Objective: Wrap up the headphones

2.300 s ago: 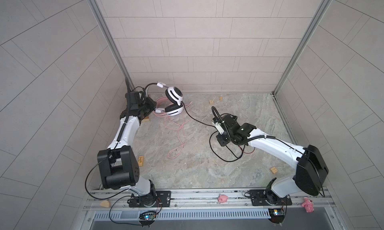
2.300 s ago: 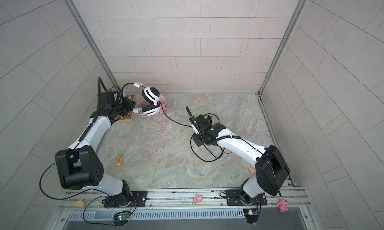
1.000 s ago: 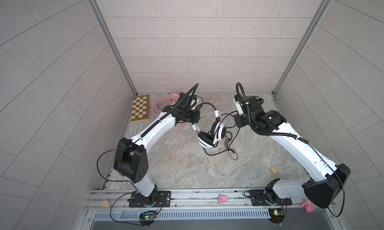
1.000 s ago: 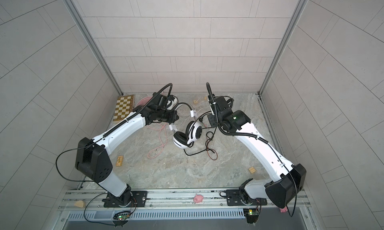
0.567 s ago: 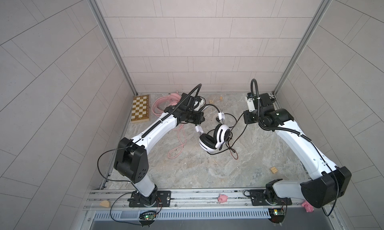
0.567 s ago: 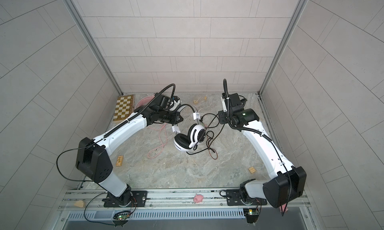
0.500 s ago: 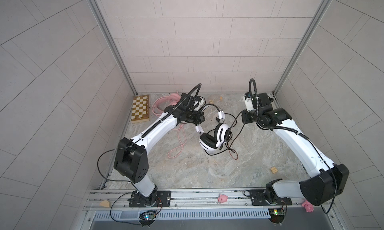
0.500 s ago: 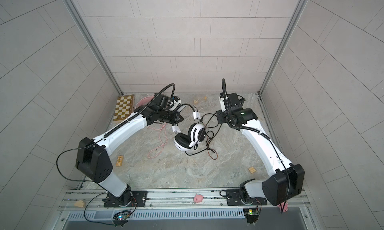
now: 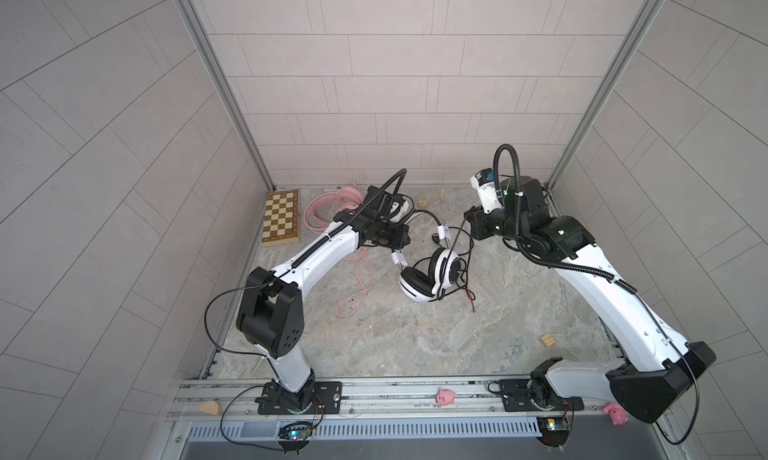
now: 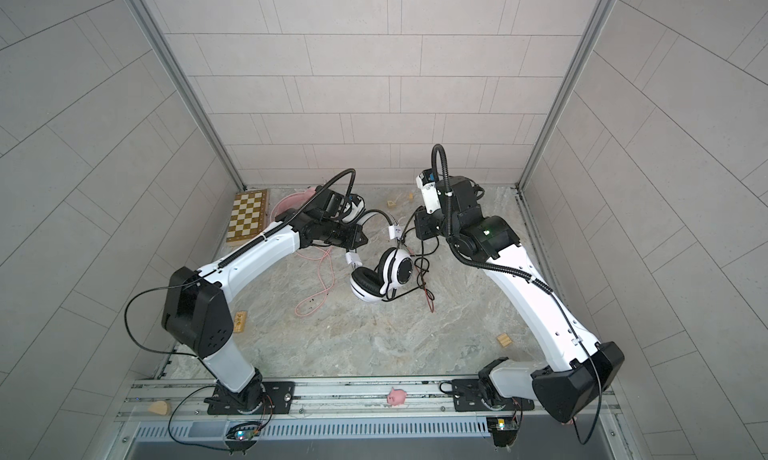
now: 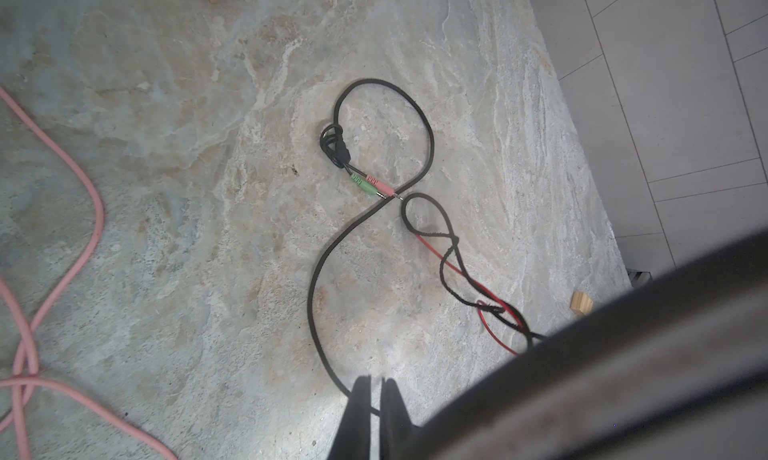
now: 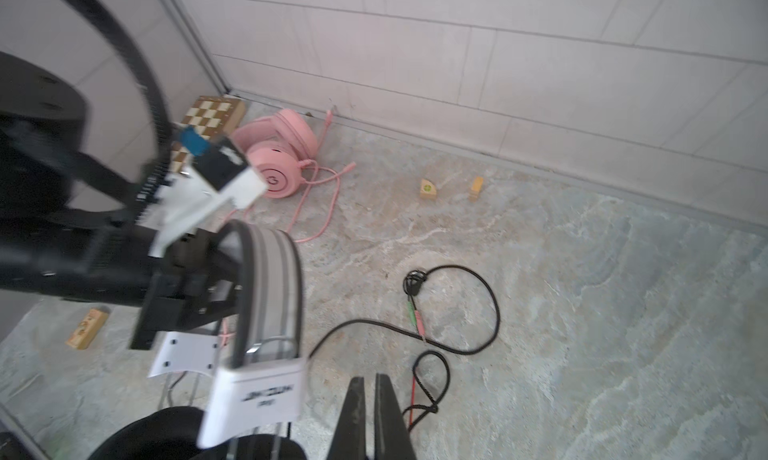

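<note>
The white headphones [image 9: 428, 277] [image 10: 380, 277] hang in mid-air above the middle of the floor. Their headband [image 12: 270, 279] [image 11: 623, 375] rests at my left gripper [image 9: 402, 238] [image 11: 374, 384], which is shut; the exact contact is hidden. Their black cable [image 9: 465, 267] [image 11: 328, 246] [image 12: 490, 312] trails in loops on the floor, ending in green and pink plugs [image 11: 372, 186]. My right gripper [image 9: 468, 223] [image 12: 369, 380] hovers just right of the headband, shut, with nothing visible between its fingers. The pink headphones [image 9: 345, 196] [image 12: 282, 163] lie at the back left, pink cable [image 9: 361, 279] sprawled forward.
A chessboard [image 9: 282, 217] lies in the back left corner. Small wooden blocks lie scattered: front right [image 9: 547, 339], front left [image 10: 240, 321] and near the back wall [image 12: 428, 188]. A red wire [image 9: 469, 302] tangles with the black cable. Tiled walls close three sides.
The left arm carried the white headphones from the back left to the middle, and they have hung almost still for the last second. The right gripper swung back, then crept left toward the headband.
</note>
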Motion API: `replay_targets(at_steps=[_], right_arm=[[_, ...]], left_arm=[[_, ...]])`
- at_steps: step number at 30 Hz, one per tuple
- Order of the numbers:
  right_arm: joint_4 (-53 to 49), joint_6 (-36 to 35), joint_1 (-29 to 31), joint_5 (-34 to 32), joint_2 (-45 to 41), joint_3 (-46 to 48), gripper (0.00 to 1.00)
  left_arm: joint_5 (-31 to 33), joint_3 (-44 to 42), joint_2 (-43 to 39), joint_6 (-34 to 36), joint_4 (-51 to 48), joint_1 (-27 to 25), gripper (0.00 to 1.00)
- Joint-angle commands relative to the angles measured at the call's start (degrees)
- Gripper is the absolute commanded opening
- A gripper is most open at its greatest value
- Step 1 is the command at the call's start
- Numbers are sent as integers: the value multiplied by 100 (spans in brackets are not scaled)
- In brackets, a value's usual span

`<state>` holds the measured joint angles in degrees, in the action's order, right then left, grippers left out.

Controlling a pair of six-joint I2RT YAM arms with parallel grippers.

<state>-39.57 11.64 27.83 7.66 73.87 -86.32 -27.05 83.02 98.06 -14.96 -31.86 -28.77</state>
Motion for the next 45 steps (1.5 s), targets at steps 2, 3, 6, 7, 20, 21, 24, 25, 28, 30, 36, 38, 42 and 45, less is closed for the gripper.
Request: replay_targets(at_steps=[2, 3, 6, 7, 20, 21, 24, 25, 28, 30, 36, 38, 42, 45], right_arm=[[-29, 5, 523, -416, 87, -156, 0], [-21, -3, 622, -460, 164, -157, 0], [-24, -17, 786, -580, 384, -113, 0], [-14, -7, 808, -627, 424, -96, 0], [149, 220, 1004, -1504, 909, 126, 0], [161, 254, 907, -1570, 888, 238, 0], [255, 370, 406, -1575, 754, 552, 0], [286, 369, 249, -1587, 695, 649, 0], [407, 370, -127, -1557, 532, 887, 0], [485, 383, -332, -1475, 489, 989, 0], [574, 296, -690, -1314, 566, 945, 0], [619, 295, -775, -1272, 587, 931, 0], [752, 356, -944, -1037, 626, 1078, 0], [1072, 429, -947, -720, 545, 1485, 0]], left_arm=[[-104, 258, -24, -104, -64, -23, 0], [-82, 263, -16, -95, -74, -23, 0], [-38, 280, 11, -78, -115, -23, 0], [-22, 282, 11, -79, -126, -31, 0], [183, 435, 75, -58, -400, -69, 0], [162, 435, 74, -60, -393, -67, 0], [165, 438, 58, -33, -400, -69, 0], [152, 443, 55, -48, -407, -67, 0], [-18, 458, 12, -133, -376, -71, 0], [-38, 451, -21, -105, -365, -88, 0], [-39, 389, -152, -63, -284, -98, 0], [-20, 416, -158, -51, -321, -96, 0], [-62, 416, -178, -42, -321, -92, 0], [-233, 411, -225, -119, -247, -93, 0]])
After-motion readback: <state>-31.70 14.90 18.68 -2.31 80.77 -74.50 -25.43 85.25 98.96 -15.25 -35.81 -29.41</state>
